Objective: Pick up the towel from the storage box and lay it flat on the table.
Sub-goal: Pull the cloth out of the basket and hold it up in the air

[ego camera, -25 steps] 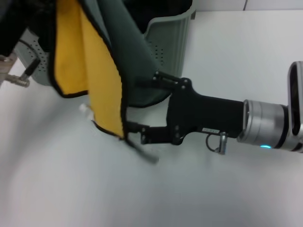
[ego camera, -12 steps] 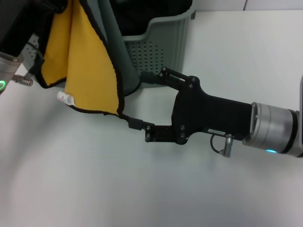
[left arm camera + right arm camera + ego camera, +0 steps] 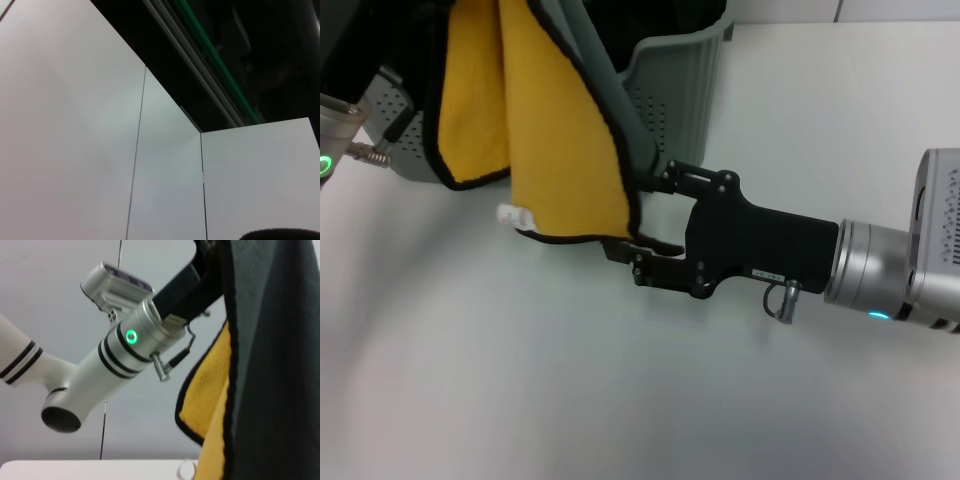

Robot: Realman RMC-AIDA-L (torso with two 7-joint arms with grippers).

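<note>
Table point(image 3: 520, 400): white, spans the whole head view, carries everything else.

Storage box point(image 3: 680, 85): grey-green, perforated side and ribbed corner visible, standing at the far side of the table behind the hanging cloth; dark contents show inside its rim.

Towel point(image 3: 560, 140): out of the box, hanging in the air in vertical folds in front of it. Yellow face toward the camera, grey-green face on the fold nearest the box, black edging along the borders. Lower edge hangs just above the table (contact cannot be confirmed). Small white care tag point(image 3: 512, 214) at the lower edge, on the robot's left.

Right gripper point(image 3: 638, 218): reaches in from the right, level with the towel's lower corner, fingers open near the black-edged hem, not pinching it.

Left gripper point(image 3: 207, 270): seen from the right wrist view, high up, at the towel's top edge; clenched on it. Green ring light lit on that wrist.
</note>
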